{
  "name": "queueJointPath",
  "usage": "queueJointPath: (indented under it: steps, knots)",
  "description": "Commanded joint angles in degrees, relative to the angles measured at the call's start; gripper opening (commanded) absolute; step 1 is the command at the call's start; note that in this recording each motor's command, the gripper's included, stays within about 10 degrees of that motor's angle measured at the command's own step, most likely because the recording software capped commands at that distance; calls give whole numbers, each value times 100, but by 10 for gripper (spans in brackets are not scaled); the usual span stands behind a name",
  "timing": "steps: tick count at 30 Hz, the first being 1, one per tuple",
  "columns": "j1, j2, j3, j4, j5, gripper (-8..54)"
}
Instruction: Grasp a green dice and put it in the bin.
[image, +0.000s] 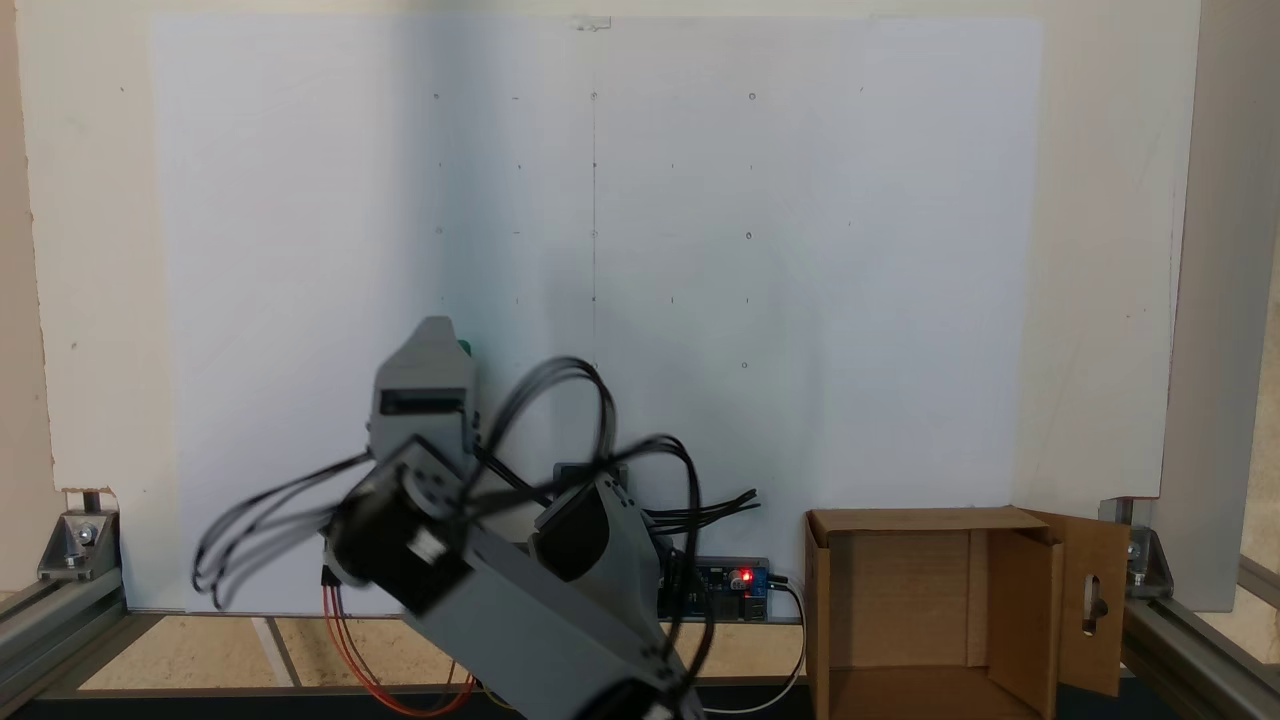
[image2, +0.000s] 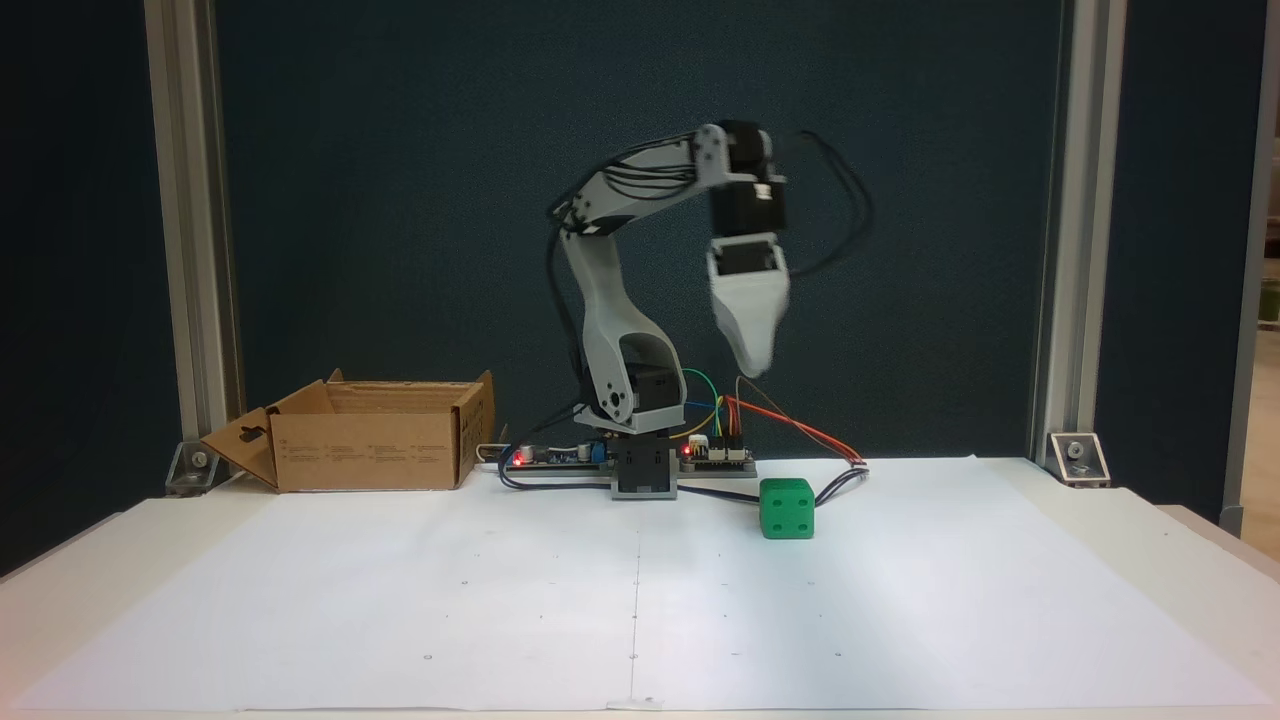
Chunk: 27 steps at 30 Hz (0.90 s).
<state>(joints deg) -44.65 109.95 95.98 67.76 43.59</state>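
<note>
The green dice (image2: 787, 508) rests on the white paper, a little right of the arm's base in a fixed view. In a fixed view from behind the arm, only a green sliver of the dice (image: 464, 348) peeks past the gripper. The gripper (image2: 752, 368) hangs well above the dice and slightly to its left, pointing down, blurred by motion and holding nothing. Its jaws overlap into one wedge, so their state is unclear; from behind, the gripper (image: 437, 324) shows as a single grey tip. The bin (image2: 370, 435), a brown cardboard box with a slotted flap, stands at the left; the bin (image: 930, 610) appears at lower right from behind.
White paper (image2: 640, 600) covers the table. A controller board (image2: 560, 457) with red lights and coloured wires (image2: 790, 425) lies beside the arm's base. Aluminium frame posts (image2: 190, 230) stand at both back corners. Loose black cables (image: 560, 400) loop off the arm.
</note>
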Motion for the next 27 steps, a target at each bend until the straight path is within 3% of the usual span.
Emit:
queueJointPath:
  steps: [1, 27]
  knots:
    - [-123, -308, -387, -26, 527, 443]
    - [-185, -712, 360, -967, 501, 454]
